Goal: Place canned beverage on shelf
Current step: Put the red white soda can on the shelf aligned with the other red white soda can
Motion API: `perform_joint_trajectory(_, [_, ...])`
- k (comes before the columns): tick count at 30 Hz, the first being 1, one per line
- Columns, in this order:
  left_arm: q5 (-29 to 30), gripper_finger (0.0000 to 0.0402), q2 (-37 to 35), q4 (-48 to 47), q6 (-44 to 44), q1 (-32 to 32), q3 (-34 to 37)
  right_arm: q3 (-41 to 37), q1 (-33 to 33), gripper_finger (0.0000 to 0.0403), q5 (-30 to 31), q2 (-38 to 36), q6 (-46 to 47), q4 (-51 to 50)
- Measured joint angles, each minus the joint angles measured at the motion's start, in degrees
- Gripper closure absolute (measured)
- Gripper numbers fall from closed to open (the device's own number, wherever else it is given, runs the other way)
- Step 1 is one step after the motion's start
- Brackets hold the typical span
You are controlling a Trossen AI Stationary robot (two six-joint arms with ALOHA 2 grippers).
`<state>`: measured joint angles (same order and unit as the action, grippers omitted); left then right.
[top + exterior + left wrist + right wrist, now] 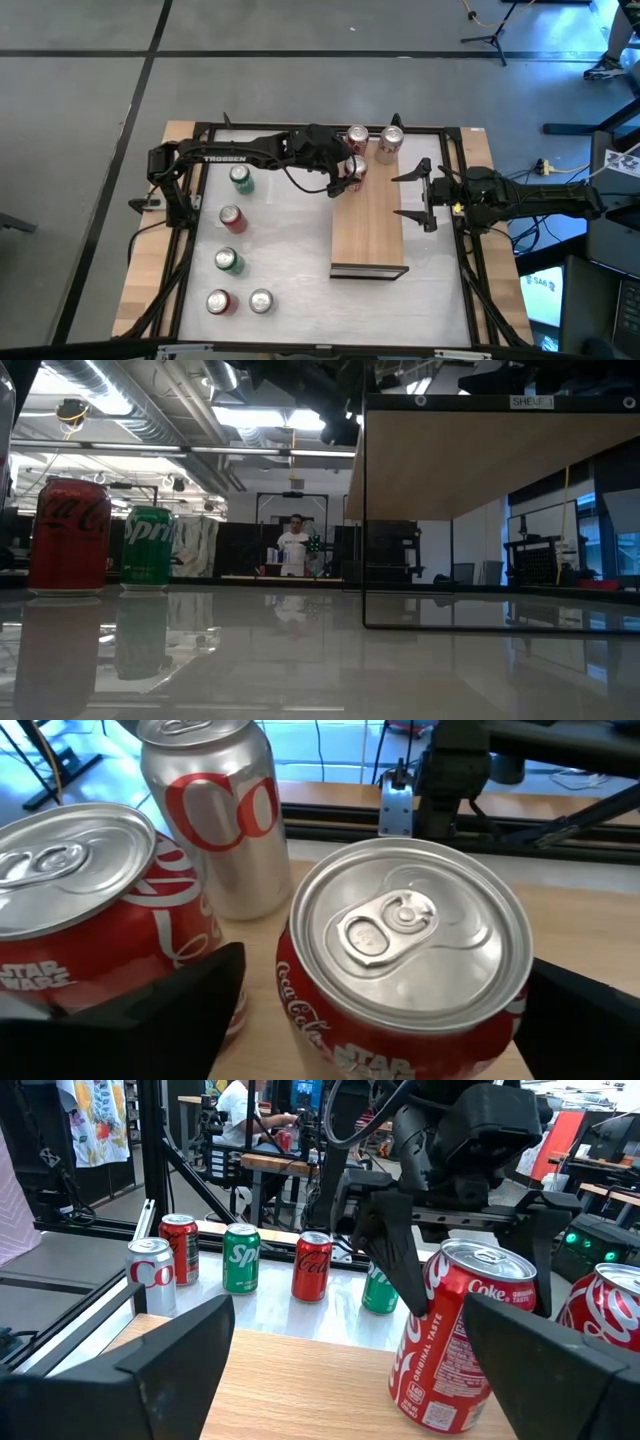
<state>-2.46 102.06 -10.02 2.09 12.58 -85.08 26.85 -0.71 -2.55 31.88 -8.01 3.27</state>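
Observation:
A light-wood shelf runs from the table's middle to its far edge; the low view shows the shelf raised on a thin dark frame. On its far end stand a red can, a silver can and a red Star Wars cola can, upright on its base. My left gripper is open, one finger on each side of that last can. My right gripper waits open at the shelf's right edge, with nothing between its fingers. My left gripper reaches in at a downward slant from the table's left, its fingers on either side of the Star Wars can's wall. Wood shows between one finger and the can. Whether the other finger touches the can's side, I cannot tell.
Several loose cans stand on the white table left of the shelf, among them a green one, a red one and a silver one. A black frame borders the table. A person stands far off in the room.

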Motion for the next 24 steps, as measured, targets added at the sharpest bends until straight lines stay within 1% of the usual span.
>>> perform_joint_trajectory(8, [2.4,0.0005,0.0,0.0,-0.1,0.0,0.0,0.0,0.0,0.0017,0.0,0.0,0.0,0.0])
perform_joint_trajectory(15, [2.5,0.0005,0.0,-0.2,-0.5,0.0,0.0,0.0,0.0,0.0017,0.0,0.0,0.0,0.0])
perform_joint_trajectory(24, [2.3,0.0005,-2.6,-1.7,-0.5,0.0,0.0,0.0,0.0,0.0017,0.0,0.0,0.0,0.0])
